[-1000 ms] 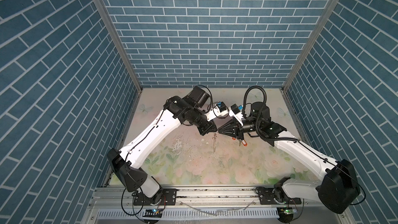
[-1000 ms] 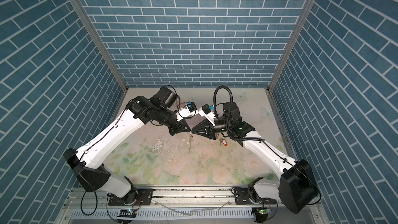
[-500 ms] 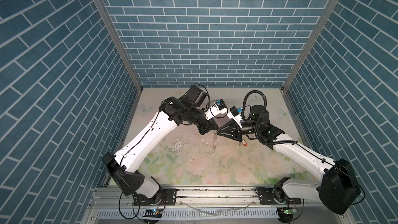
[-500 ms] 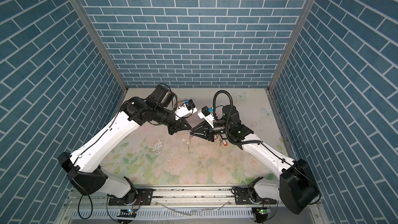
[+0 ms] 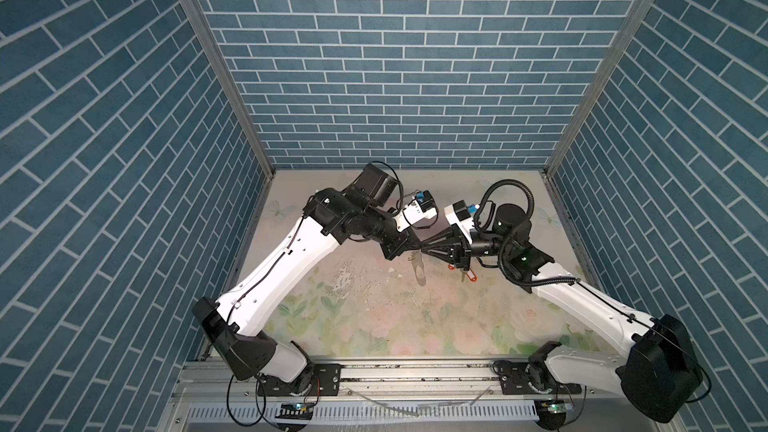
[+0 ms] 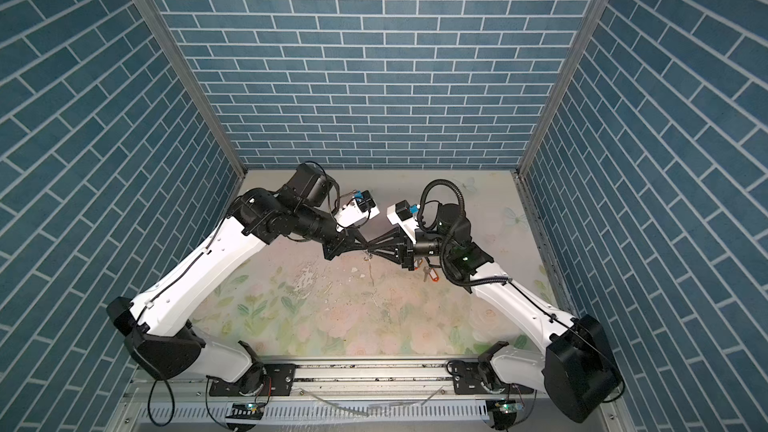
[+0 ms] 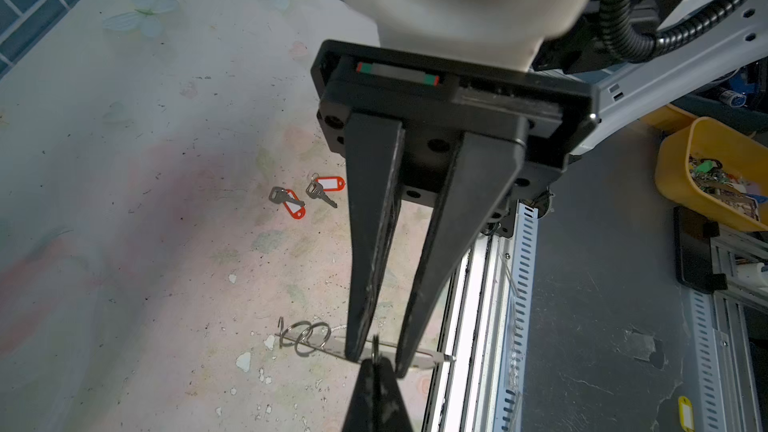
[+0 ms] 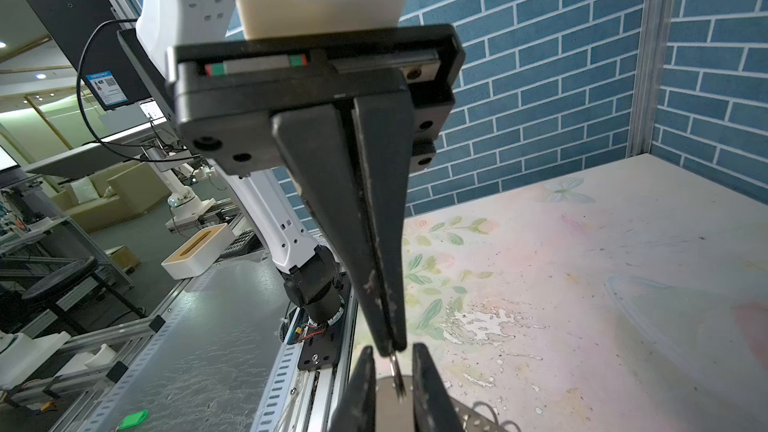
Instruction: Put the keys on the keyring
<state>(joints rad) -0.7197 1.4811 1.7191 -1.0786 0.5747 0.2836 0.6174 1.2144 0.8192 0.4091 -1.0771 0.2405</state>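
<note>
The keyring (image 7: 316,344) is a thin flat plate held edge-on above the mat, with small silver rings (image 7: 307,336) at one end. It also shows in a top view (image 5: 419,272). My right gripper (image 8: 392,357) is shut across its narrow width, fingers a little apart on the grey plate (image 8: 395,403). My left gripper (image 7: 376,365) meets it tip to tip, shut on one small silver ring. In both top views the tips touch over mid-table (image 5: 419,249) (image 6: 368,248). Two keys (image 7: 286,199) (image 7: 322,191) with orange-red tags lie on the mat under the right wrist (image 5: 467,275).
The floral mat (image 5: 374,317) has worn white patches near the middle. Blue brick walls (image 5: 395,76) close in three sides. The metal front rail (image 7: 478,284) borders the table. A yellow bin (image 7: 681,168) stands off the table beyond it.
Both arms shifted slightly while the two gripper tips stayed together above the mat. The keys on the mat have not moved.
</note>
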